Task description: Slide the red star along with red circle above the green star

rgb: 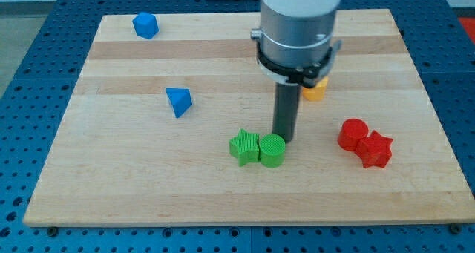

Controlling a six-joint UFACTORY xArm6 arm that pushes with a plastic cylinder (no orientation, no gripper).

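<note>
The wooden tabletop (133, 186) carries every block loose; no container, tray or bin shows, so nothing sits inside anything. The arm's grey housing (298, 23) hangs over the middle of the board, and from it the dark rod comes down to my tip (283, 139), which sits just behind the green cylinder (272, 150), touching it or very close. This end effector is a bare rod, so it neither clenches nor releases anything, and it grasps nothing.

The red circle (352, 134) and the red star (375, 150) lie pressed together at the right, well apart from my tip. The green star (244, 147) sits left of the green cylinder, touching it.

I judge the push as not yet begun. The next move calls for bringing my tip round to the right side of the red pair (without nudging the green blocks), then driving both leftward and farther back, to the space beyond the green star.

A yellow block (315, 92) peeks out behind the rod; a blue triangle (179, 102) and another blue block (145, 25) lie at the far left.
</note>
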